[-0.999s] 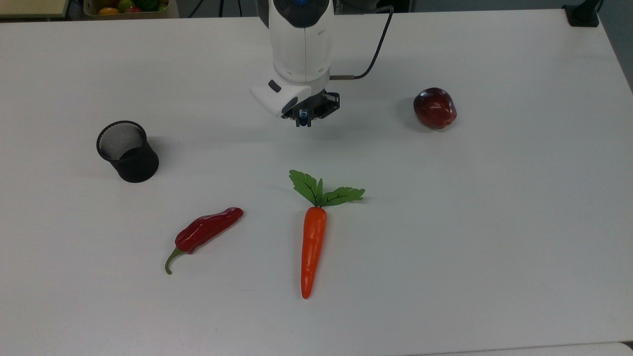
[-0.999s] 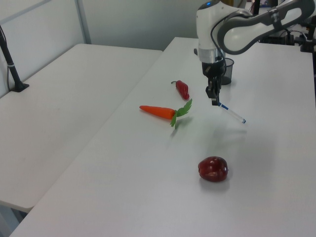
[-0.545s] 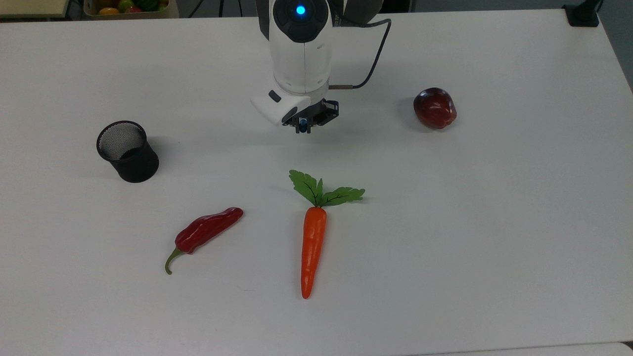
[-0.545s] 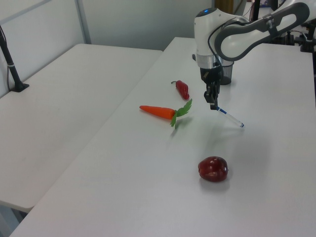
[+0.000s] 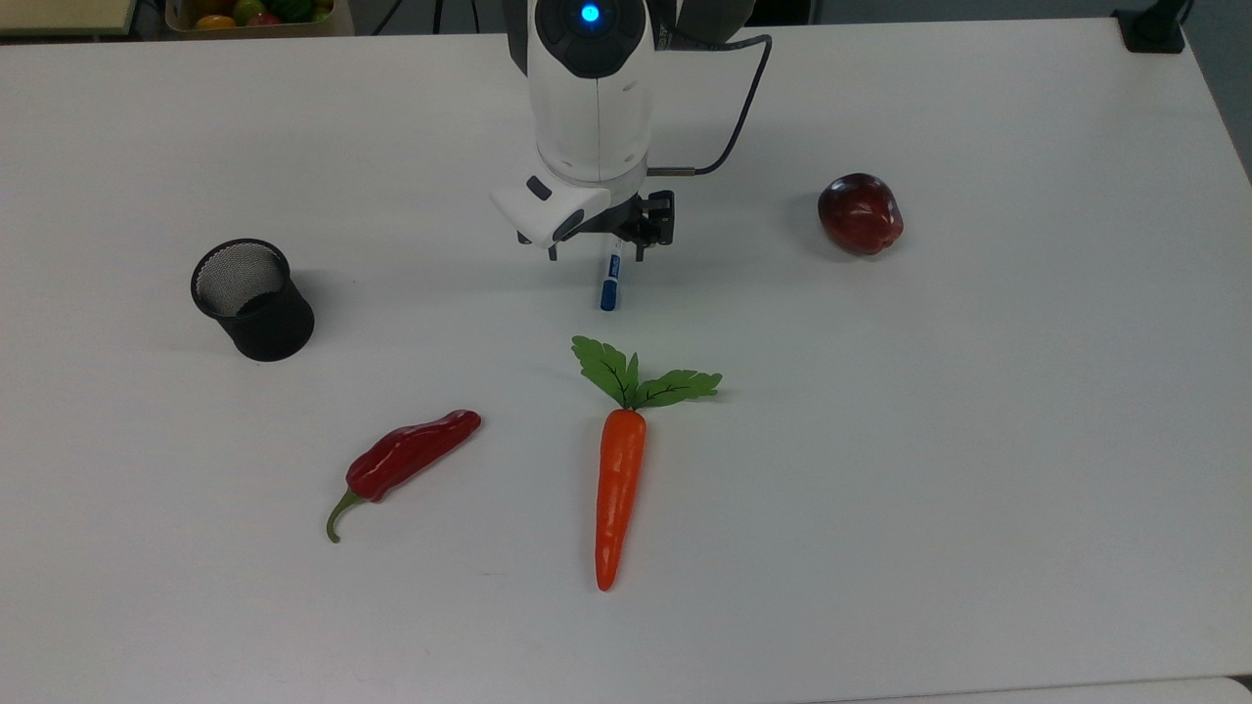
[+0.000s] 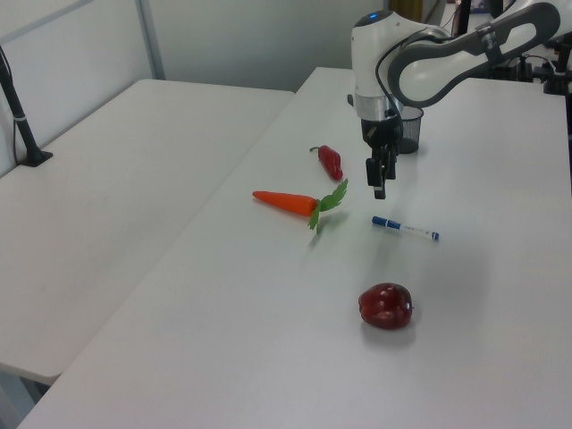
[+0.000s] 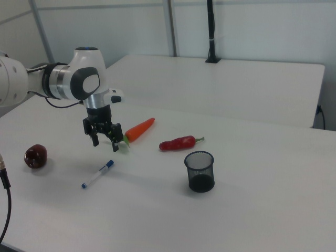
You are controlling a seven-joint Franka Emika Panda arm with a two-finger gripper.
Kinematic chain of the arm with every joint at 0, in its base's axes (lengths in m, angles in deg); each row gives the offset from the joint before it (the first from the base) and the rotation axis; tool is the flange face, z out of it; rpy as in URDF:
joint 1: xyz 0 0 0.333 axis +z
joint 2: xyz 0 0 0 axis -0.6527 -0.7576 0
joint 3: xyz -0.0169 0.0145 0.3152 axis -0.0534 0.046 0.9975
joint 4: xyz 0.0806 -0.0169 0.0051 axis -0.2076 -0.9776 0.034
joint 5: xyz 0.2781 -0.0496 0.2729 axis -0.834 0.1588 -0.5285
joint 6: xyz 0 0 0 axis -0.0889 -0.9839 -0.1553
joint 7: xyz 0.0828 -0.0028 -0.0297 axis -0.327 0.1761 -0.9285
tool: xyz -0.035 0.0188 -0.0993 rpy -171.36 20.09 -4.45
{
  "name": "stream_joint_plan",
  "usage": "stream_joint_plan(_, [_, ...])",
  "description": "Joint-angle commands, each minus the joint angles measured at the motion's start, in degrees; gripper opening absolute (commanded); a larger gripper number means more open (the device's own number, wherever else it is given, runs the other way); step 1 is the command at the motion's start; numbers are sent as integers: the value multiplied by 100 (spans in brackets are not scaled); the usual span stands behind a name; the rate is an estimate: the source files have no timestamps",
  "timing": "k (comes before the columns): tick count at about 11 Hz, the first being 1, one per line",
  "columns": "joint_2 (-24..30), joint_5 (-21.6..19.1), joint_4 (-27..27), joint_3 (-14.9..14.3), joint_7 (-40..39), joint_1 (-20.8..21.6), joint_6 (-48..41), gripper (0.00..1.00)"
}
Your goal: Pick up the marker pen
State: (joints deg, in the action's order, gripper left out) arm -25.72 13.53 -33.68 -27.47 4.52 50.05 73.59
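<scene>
**The pen is back on the table**

A moment ago I held the marker pen by its blue cap, with the far end hanging down. Now it lies flat on the table, and my fingers are spread apart with nothing in them. They hang in the air above it.

In the left view the pen rests just below my fingers and a little toward the left view's right. Its blue cap is the end farther from me. Its long side runs across the picture, from the cap out to the small blue band at the other end. In the top view the cap pokes out from under my fingers, pointing at the leaves of the carrot.

The pen sits near the carrot's leaves and farther from the red apple, touching neither. The black mesh cup is well apart.

I think I must come straight down and close across the thin white middle.
</scene>
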Motion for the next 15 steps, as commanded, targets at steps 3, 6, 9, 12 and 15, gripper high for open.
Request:
stream_joint_plan(3, [645,159,-24,-55,56,89,-272,100])
stream_joint_plan(6, [1295,159,-24,-90,47,45,-966,100])
stream_joint_plan(9, [1990,176,-24,-99,-443,-226,-1907,100])
stream_joint_plan(12, [2334,229,-6,-99,-542,-569,-2032,100])
stream_joint_plan(15, [2334,247,187,-117,-779,-667,-2049,100])
